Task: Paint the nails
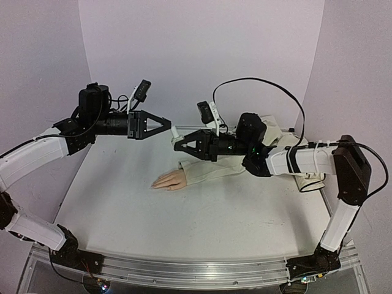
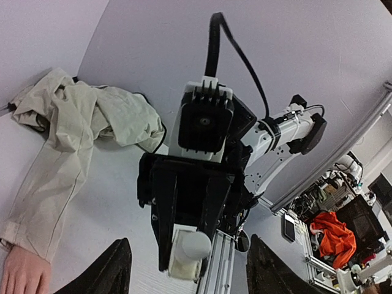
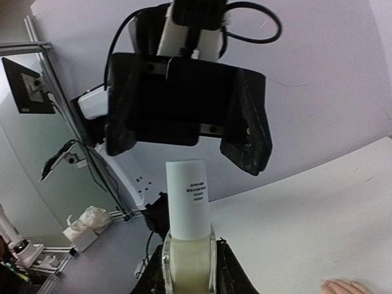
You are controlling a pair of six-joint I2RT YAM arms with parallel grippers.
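Note:
The peach fake hand (image 1: 168,180) lies palm down mid-table, coming out of a beige sleeve (image 1: 211,169); its nails are too small to make out. It also shows in the left wrist view (image 2: 21,272) and the right wrist view (image 3: 346,286). My right gripper (image 1: 177,146) (image 3: 188,252) is shut on a small glass bottle (image 3: 188,266) with a tall white cap (image 3: 187,199), held above the sleeve. My left gripper (image 1: 166,125) (image 2: 193,269) is open, its jaws wide apart, facing the cap (image 2: 190,246) a short way off.
The sleeve runs back to a crumpled beige cloth heap (image 2: 79,110) at the back right. White walls close in the table on three sides. A metal rail (image 1: 196,272) runs along the near edge. A black cable (image 1: 263,82) loops above the right arm.

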